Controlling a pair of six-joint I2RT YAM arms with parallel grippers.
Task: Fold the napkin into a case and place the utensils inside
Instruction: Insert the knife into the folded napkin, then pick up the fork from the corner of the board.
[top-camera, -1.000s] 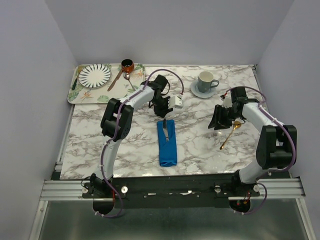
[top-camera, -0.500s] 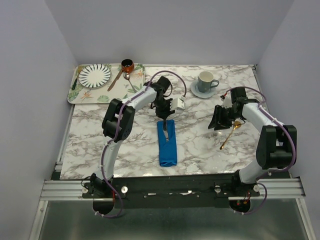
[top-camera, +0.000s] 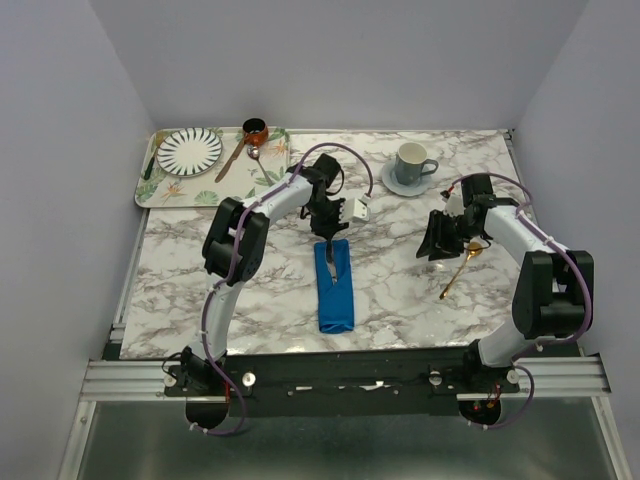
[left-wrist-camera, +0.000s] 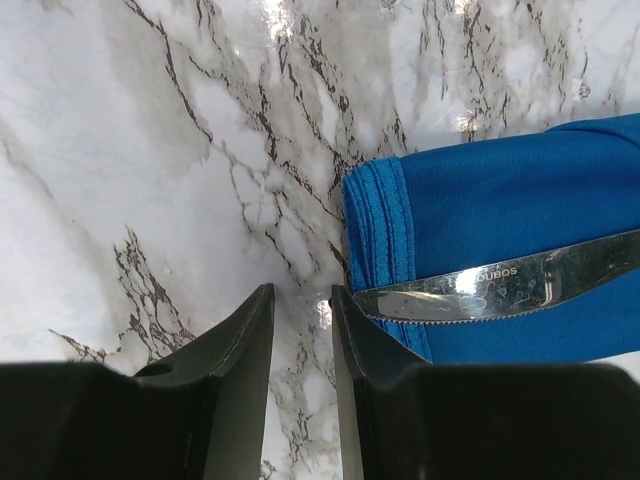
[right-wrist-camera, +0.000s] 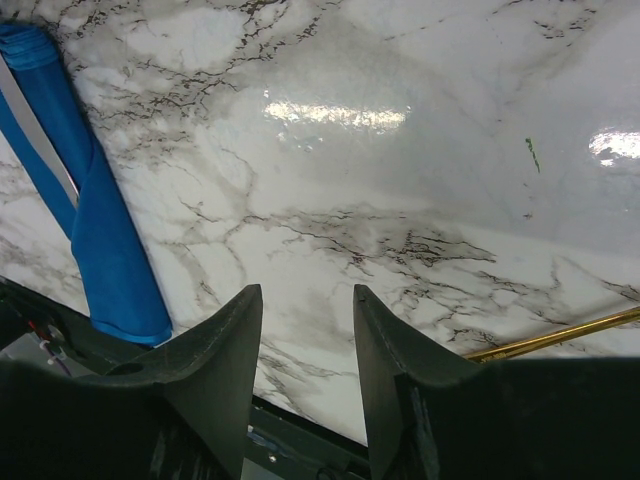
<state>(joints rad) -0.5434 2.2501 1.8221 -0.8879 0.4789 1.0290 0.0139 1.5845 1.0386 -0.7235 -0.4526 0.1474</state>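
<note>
On the marble table (top-camera: 400, 300) lay the blue case (top-camera: 335, 295). The left gripper (left-wrist-camera: 300, 295) hung over the case's far end, its jaws narrowly apart and empty, beside the tip of the silver knife (left-wrist-camera: 500, 285) resting on the case. Well right of the case hovered the right gripper (right-wrist-camera: 305, 295), half-spread and empty, with the gold spoon (right-wrist-camera: 560, 335) just beside it.

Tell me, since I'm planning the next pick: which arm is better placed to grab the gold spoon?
Right. The right fingers hang empty just beside the gold spoon, while the left fingers sit at the case's far end by the silver knife, well away.
</note>
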